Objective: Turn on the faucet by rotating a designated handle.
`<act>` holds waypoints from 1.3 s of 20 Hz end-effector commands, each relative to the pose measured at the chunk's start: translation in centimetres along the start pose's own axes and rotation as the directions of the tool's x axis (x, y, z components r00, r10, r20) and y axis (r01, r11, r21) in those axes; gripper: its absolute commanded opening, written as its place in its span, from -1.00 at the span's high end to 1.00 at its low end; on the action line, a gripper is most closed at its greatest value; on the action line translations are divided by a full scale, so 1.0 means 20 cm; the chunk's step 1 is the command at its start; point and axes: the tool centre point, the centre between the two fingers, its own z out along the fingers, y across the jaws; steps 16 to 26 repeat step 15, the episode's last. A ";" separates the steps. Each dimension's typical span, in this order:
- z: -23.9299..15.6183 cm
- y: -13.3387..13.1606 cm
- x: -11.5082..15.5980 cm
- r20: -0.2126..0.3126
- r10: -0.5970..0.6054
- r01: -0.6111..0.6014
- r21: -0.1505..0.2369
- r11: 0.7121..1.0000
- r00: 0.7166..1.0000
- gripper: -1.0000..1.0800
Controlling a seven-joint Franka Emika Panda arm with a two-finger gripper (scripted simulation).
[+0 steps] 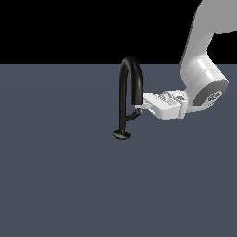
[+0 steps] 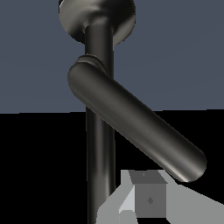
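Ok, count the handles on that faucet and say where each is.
1. The handle branches off the faucet low on its stem, slanting up toward the hand on the exterior view's right. None other shows; the stem might hide one.

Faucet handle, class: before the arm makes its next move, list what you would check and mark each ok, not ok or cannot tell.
1. Gripper is level with the handle, not the arched spout: ok.
2. Fingers sit near the handle's free end: ok.
3. Fingers actually touch the handle: cannot tell.
4. Faucet stands upright on its disc base: ok.
5. Gripper open or shut: cannot tell.
6. Arm clear of the spout's arch: cannot tell; they overlap in the exterior view.
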 end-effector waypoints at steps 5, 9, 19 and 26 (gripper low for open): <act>0.00 0.07 0.03 0.002 0.004 -0.004 -0.002 1.000 1.000 1.00; 0.00 0.12 0.16 0.005 0.012 -0.012 -0.002 1.000 1.000 1.00; 0.00 0.20 0.33 0.007 0.022 -0.022 -0.002 1.000 1.000 1.00; 0.00 0.20 0.33 0.007 0.022 -0.022 -0.002 1.000 1.000 1.00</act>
